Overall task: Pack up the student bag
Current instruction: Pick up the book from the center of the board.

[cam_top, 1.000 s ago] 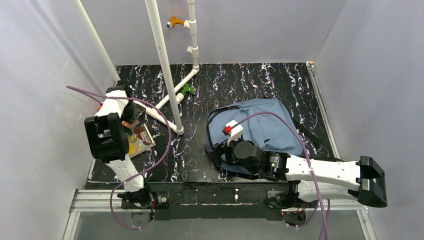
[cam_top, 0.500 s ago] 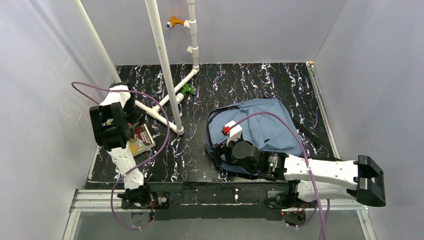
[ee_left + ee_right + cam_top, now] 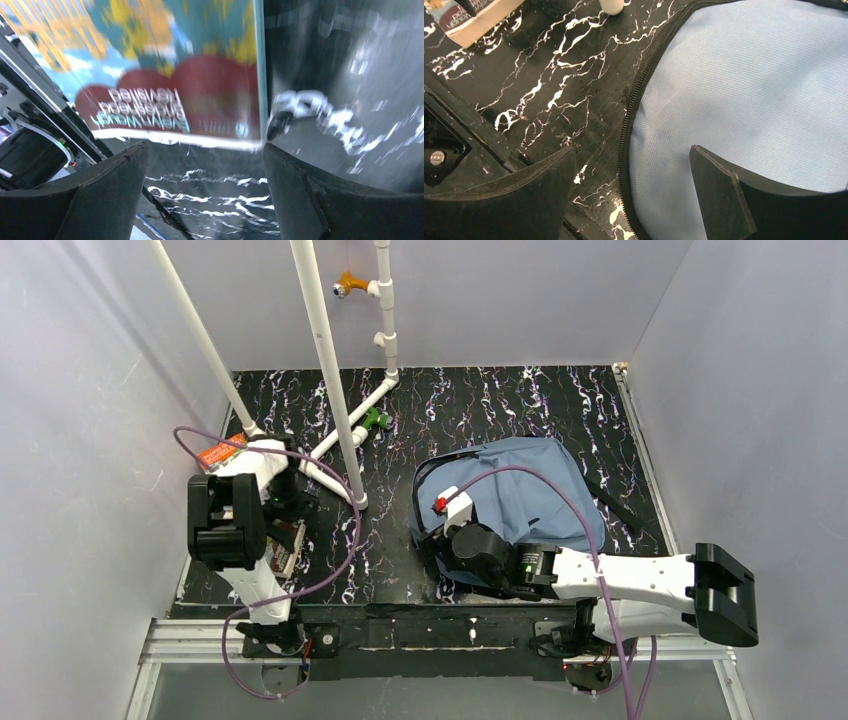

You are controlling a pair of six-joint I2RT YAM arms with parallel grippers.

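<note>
The student bag (image 3: 530, 502), dusty blue with black straps, lies flat right of centre. In the right wrist view its fabric (image 3: 754, 85) and black zipper edge (image 3: 626, 150) fill the right half of the frame. My right gripper (image 3: 631, 195) is open and empty, its fingers either side of the zipper at the bag's near left rim; from above it (image 3: 438, 540) is mostly hidden under the wrist. A colourful book (image 3: 290, 546) lies at the left. In the left wrist view the book (image 3: 165, 75) lies just beyond my open, empty left gripper (image 3: 205, 195), which hangs low over the table (image 3: 210, 200).
White pipe frames (image 3: 330, 370) stand on the table's left half, one foot (image 3: 357, 502) between book and bag. A small orange item (image 3: 218, 453) lies at the far left by the wall. A green clip (image 3: 376, 420) sits on a pipe. Grey walls enclose the table.
My left arm has swung toward the near side, bringing its gripper down beside the book and uncovering the orange item. My right arm has shifted slightly left along the bag's rim.
</note>
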